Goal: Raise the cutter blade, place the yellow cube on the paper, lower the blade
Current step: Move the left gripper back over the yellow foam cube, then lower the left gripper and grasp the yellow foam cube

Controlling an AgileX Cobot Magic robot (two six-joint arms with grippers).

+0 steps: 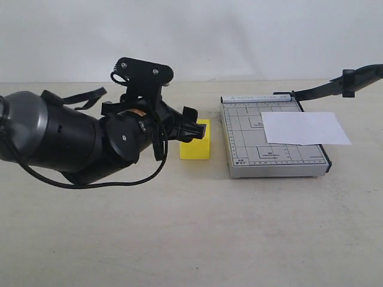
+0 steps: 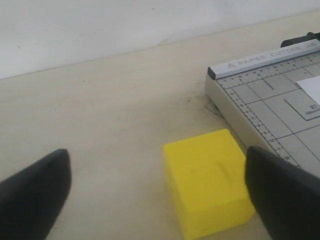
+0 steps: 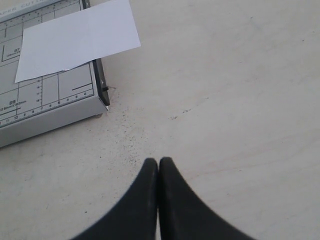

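Yellow cube [image 1: 197, 149] on tabletop [image 1: 191, 227], just beside trimmer base [image 1: 263, 152], at its 9 o'clock. Left fingers [image 2: 35, 195] spread wide, nearing cube. Right fingers [image 3: 145, 200] clenched together, empty. Cutter blade [image 1: 335, 88] raised. Paper [image 1: 305, 128] on base, overhanging 3 o'clock edge.

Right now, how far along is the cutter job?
Done: the cutter blade stands raised off the trimmer base. In hand: the open left gripper is nearing the yellow cube, on the table beside it, not yet closed. Left: set the cube on the paper, then lower the blade.
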